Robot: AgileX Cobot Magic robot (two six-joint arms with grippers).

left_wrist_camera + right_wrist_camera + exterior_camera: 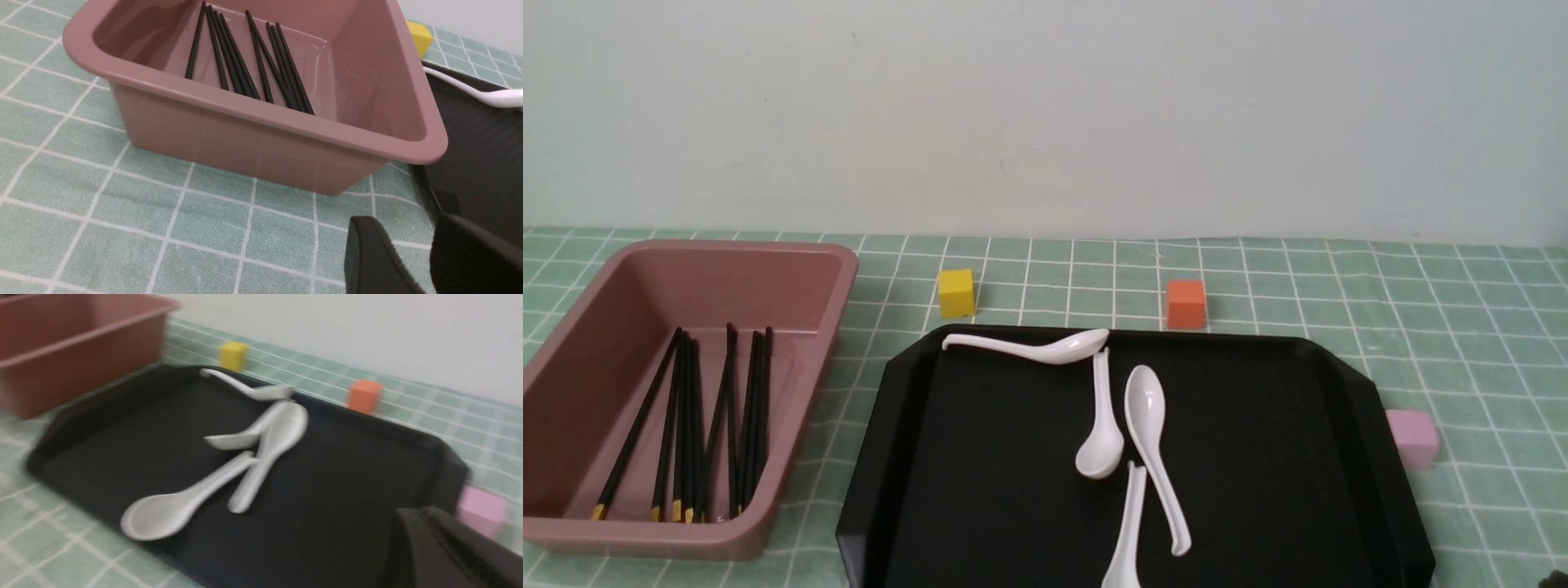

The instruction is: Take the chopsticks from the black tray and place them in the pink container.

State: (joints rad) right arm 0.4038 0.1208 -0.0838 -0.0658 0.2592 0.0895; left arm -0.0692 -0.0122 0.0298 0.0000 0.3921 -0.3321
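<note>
Several black chopsticks (692,425) with yellow ends lie side by side in the pink container (727,249) at the left. To its right the black tray (1258,457) carries only white spoons (1145,408); I see no chopsticks on it. In the left wrist view my left gripper (408,228) hangs open and empty over the cloth, just in front of the pink container (245,139) with its chopsticks (233,61). In the blurred right wrist view my right gripper (414,512) is shut on nothing, beyond the near right corner of the tray (347,477).
A yellow block (956,291) and an orange block (1185,304) stand just behind the tray. A pale pink cube (1412,437) sits by its right edge. A green checked cloth (1462,327) covers the table, with a wall behind.
</note>
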